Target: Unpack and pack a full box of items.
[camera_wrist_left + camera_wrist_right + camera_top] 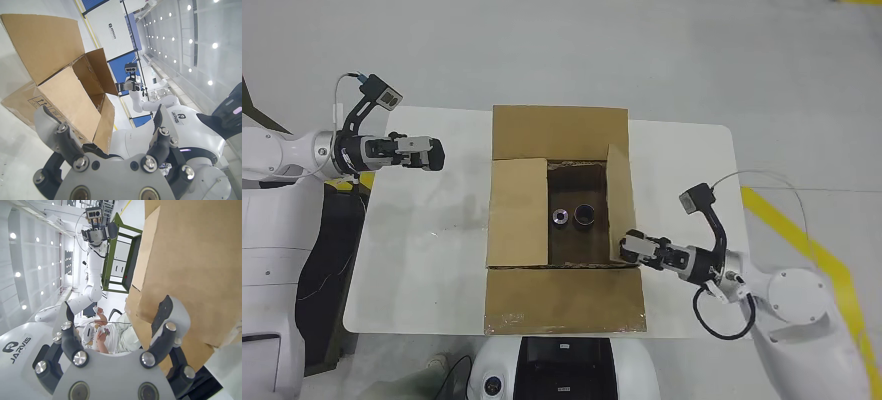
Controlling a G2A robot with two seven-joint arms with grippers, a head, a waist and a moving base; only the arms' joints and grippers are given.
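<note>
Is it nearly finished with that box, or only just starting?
Looks nearly finished. Done: the cardboard box has its left flap folded in. In hand: nothing. The right pincer, open, sits at the box's side flap. The left pincer, open, is off to the side. Left: folding the other flaps shut; a silvery ring and a dark cylinder lie inside, already packed.

I find the brown cardboard box (517, 210) upright at mid-counter (422, 250), with its top open and flaps unsealed. From above, the left flap hides part of the interior. On the dark box floor, a silver-rimmed item (560, 216) and a black item (585, 214), both small and round, sit just beside each other.
</note>
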